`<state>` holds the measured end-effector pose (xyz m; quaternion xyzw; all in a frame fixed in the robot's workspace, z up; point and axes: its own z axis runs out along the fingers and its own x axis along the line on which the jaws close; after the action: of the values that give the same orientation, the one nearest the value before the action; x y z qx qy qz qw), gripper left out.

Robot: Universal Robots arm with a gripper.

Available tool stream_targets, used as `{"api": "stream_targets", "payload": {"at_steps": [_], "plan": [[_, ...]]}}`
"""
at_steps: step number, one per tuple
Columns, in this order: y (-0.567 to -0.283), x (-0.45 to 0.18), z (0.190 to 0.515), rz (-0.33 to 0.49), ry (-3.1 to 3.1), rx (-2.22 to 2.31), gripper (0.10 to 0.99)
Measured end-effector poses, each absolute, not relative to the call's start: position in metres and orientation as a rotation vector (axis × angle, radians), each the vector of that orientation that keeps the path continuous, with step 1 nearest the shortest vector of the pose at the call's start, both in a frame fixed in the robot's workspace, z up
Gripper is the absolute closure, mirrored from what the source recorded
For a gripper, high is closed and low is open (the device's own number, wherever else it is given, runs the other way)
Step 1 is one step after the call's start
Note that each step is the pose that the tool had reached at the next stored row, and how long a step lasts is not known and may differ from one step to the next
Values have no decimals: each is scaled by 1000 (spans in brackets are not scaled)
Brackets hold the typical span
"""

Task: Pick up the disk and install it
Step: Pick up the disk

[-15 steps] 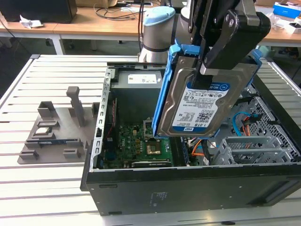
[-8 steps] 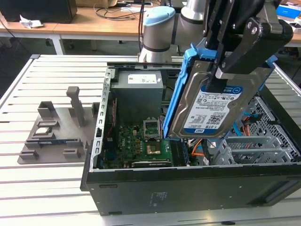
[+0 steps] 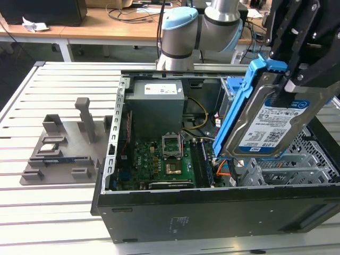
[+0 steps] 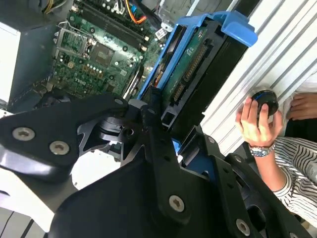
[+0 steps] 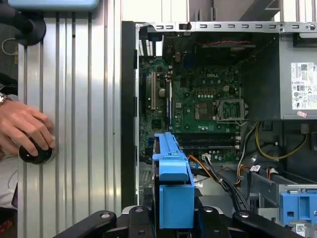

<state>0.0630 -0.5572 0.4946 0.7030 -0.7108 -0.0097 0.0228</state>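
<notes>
I have the gripper [image 3: 288,89] with its fingers clamped on the disk [image 3: 268,125] — the hard drive in its blue frame hangs tilted, clear of the tabletop [image 3: 53,223]. It is above the open computer case [image 3: 212,215], toward the exterior view's right. In the first wrist view the disk is edge-on over the case interior, near the motherboard [image 5: 208,104]. A person's hand [image 5: 22,128] rests on a black knob [image 5: 35,154] on the tabletop — well apart from the case.
</notes>
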Motion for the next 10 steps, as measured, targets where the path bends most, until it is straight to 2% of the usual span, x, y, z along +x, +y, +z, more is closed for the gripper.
{"api": "stream_targets", "payload": {"at_steps": [10], "plan": [[-557,99,482,-40,-2192,2170,718]]}}
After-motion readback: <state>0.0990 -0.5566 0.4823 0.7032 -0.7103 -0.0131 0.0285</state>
